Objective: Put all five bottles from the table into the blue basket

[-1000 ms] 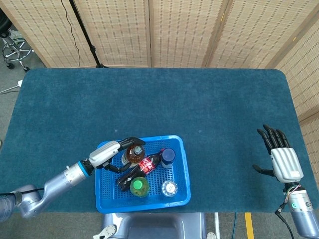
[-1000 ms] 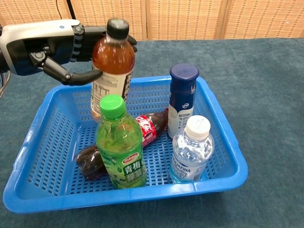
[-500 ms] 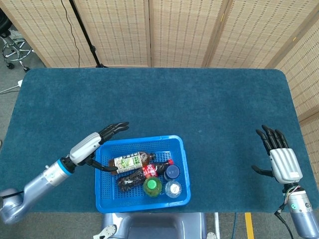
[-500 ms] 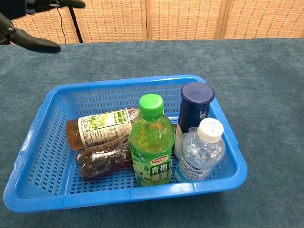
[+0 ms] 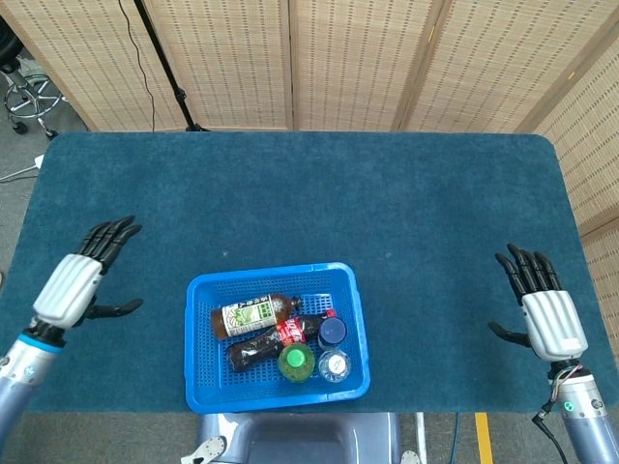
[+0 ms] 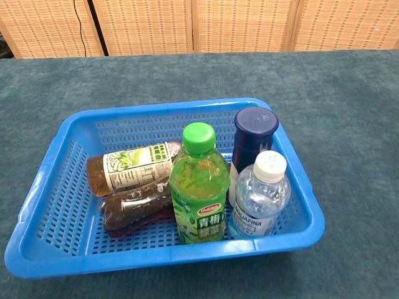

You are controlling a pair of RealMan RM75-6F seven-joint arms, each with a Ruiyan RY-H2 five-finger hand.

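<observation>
The blue basket [image 5: 198, 340] [image 6: 59, 156] sits near the table's front edge with several bottles inside. An amber tea bottle [image 5: 252, 314] [image 6: 128, 166] and a dark cola bottle [image 5: 263, 346] [image 6: 134, 207] lie on their sides. A green bottle [image 5: 294, 361] [image 6: 199, 187], a navy-capped bottle [image 5: 332, 332] [image 6: 252, 137] and a clear water bottle [image 5: 335, 366] [image 6: 260, 193] stand upright. My left hand [image 5: 80, 279] hovers at the far left, fingers spread, holding nothing. My right hand [image 5: 544, 307] is at the far right, also spread and empty. Neither hand shows in the chest view.
The teal table [image 5: 309, 193] stretches wide behind the basket. Woven screens [image 5: 358, 58] stand behind it, with a stand pole [image 5: 160, 58] and a stool [image 5: 24, 92] at the back left.
My left hand let go of the tea bottle, which now lies on its side in the basket, and drew back far to the left. The upright bottles shifted slightly. The right hand barely moved.
</observation>
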